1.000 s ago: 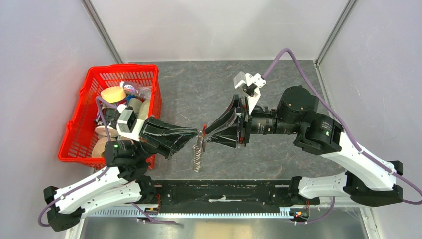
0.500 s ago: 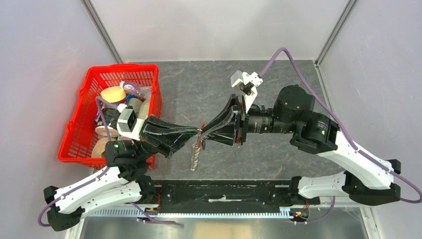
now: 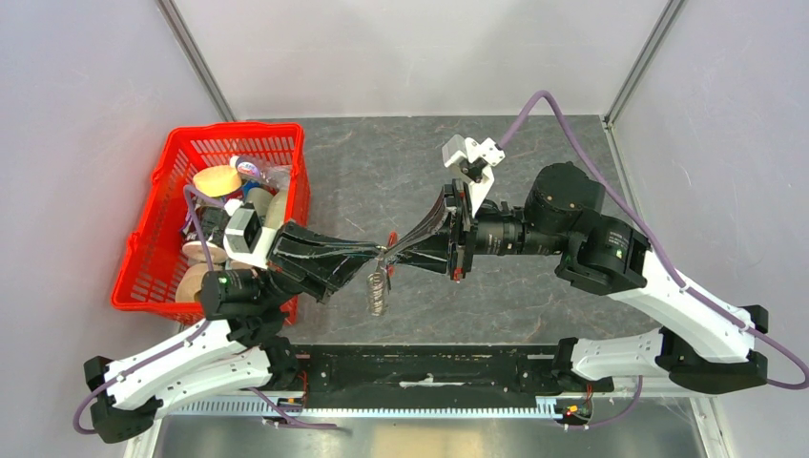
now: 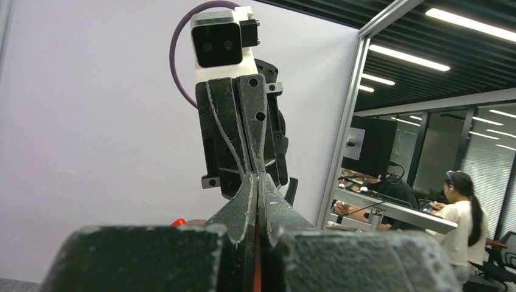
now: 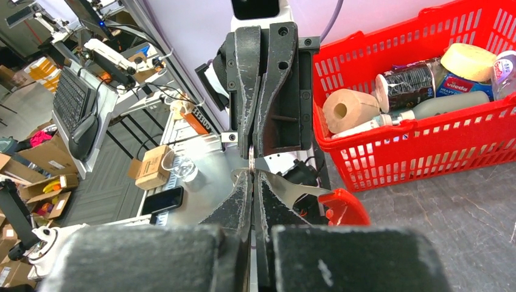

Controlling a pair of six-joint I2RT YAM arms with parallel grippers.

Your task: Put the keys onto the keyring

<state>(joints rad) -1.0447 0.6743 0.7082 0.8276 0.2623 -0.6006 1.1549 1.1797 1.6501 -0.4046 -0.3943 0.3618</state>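
Observation:
The keyring (image 3: 378, 289), a grey metal loop edged with small rings, hangs above the table between the two arms. Its red curved strip (image 3: 391, 236) sticks up at the fingertips. My left gripper (image 3: 380, 254) is shut on the keyring, and a red sliver shows deep between its fingers (image 4: 243, 201). My right gripper (image 3: 389, 256) meets it tip to tip and is shut on a thin metal ring (image 5: 251, 159) of the keyring. A flat silver piece (image 5: 292, 190) and the red strip (image 5: 344, 208) jut out beside the right gripper (image 5: 252, 175). The keys are hidden.
A red basket (image 3: 143, 243) with rolls, bottles and packets stands at the left of the table, close behind my left arm. It also fills the upper right as the red basket (image 5: 426, 152) in the right wrist view. Grey walls enclose the table.
My right gripper moved slightly left at the left gripper's tip and went from wide open to shut. The hanging keyring swung slightly. The left arm stayed put.

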